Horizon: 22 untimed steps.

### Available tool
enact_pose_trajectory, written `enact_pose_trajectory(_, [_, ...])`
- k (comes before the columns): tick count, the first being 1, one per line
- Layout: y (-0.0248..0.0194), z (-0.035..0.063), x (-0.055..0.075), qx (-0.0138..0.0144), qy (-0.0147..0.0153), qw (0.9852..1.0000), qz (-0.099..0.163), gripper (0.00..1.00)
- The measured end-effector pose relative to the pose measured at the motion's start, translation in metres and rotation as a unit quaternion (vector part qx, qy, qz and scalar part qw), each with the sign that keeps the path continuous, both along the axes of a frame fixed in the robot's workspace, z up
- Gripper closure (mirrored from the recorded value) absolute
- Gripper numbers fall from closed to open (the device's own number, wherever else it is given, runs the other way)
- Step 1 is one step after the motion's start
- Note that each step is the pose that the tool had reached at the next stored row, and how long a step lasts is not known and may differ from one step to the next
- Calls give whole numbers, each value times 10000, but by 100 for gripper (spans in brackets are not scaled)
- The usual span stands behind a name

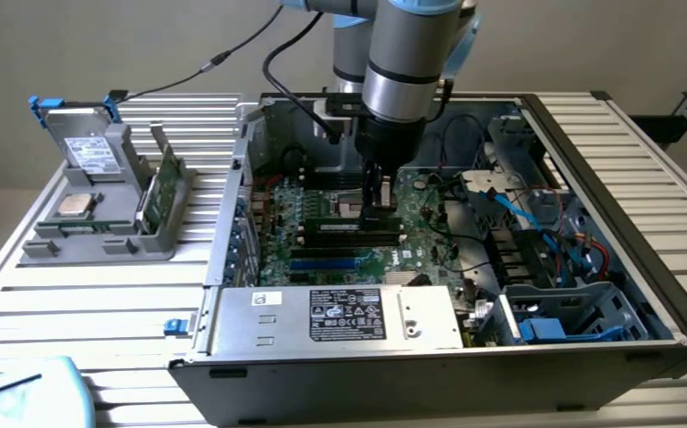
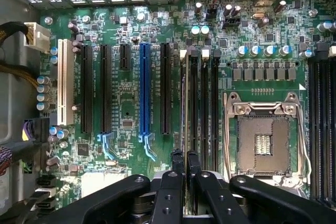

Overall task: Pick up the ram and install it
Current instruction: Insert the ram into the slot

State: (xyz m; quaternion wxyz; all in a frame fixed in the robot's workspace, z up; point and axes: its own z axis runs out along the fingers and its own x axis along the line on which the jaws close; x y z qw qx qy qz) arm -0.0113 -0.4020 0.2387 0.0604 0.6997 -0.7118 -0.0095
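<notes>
The tool [image 2: 185, 161] stands low over the motherboard [image 2: 126, 108]. Its fingers [image 2: 177, 163] are set narrow and clamp the ram [image 2: 184, 103] between them.

The ram is seen edge-on. It is upright and in line with the outermost slot of a bank of black memory slots [image 2: 202, 108]. Whether it is fully seated in that slot cannot be told.

To one side of the bank lies the open CPU socket [image 2: 262, 142]. To the other side lies a blue expansion slot [image 2: 145, 93] among black ones.

In the exterior view the tool [image 1: 375, 212] reaches down into the open computer case [image 1: 628, 178], near the middle of the board. A grey boxed unit with a white label [image 1: 343, 316] sits at the near edge of the case.

The case lies on the slatted table [image 1: 94, 303]. A grey holder [image 1: 94, 241] stands on the table, towards the exterior view's left and well apart from the tool.
</notes>
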Motion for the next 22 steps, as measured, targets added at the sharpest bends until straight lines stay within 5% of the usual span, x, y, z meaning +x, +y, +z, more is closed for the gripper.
enact_pose_trajectory(11, [10, -70, -16, -6, 0, 10000, 1, 86])
enact_pose_trajectory(17, [12, -73, -17, 47, 0, 10000, 71, 86])
enact_pose_trajectory(22, [12, -79, -17, 48, 0, 9999, 112, 86])
